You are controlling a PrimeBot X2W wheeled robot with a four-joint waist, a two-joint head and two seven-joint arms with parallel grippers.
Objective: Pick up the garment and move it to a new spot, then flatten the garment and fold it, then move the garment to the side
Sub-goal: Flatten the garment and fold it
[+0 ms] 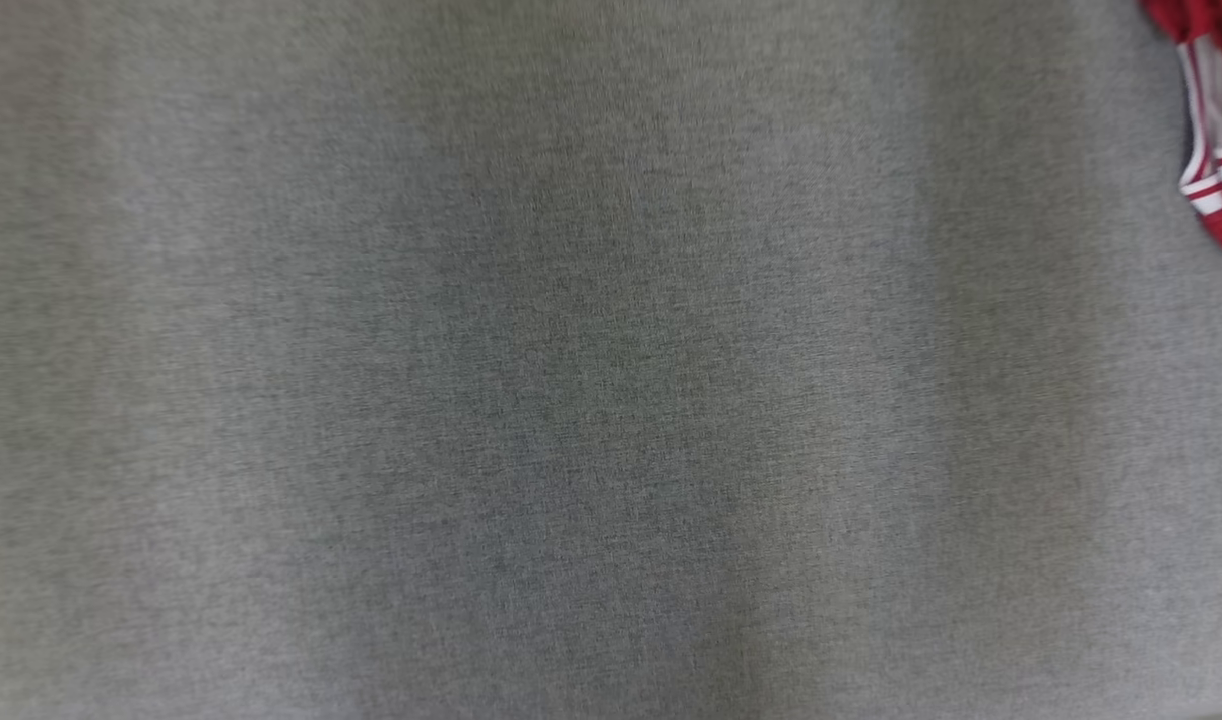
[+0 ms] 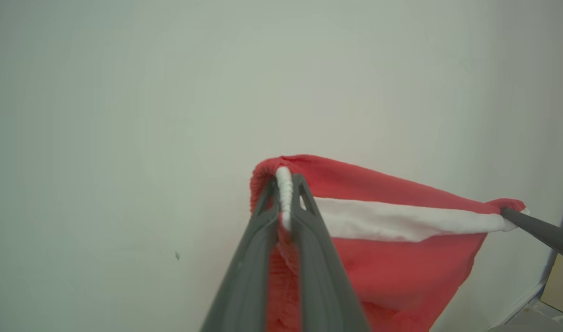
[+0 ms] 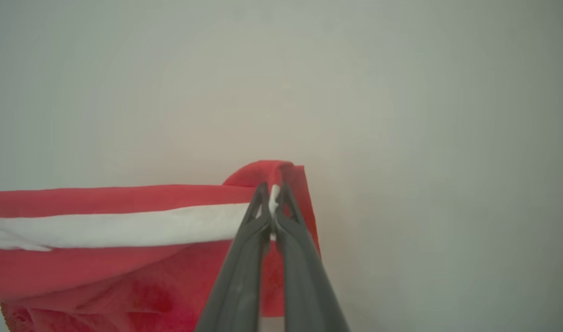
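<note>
Two corners of the red garment are clenched, one in the left tool, one in the right tool. Its white-striped edge stretches between them, held up before a pale wall; neither arm seems nearer.

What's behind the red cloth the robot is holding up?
Behind the red garment, stretched between the left gripper and right gripper, there is a plain pale wall. The bit of wall straight behind the cloth is covered, so nothing there can be seen.
</note>
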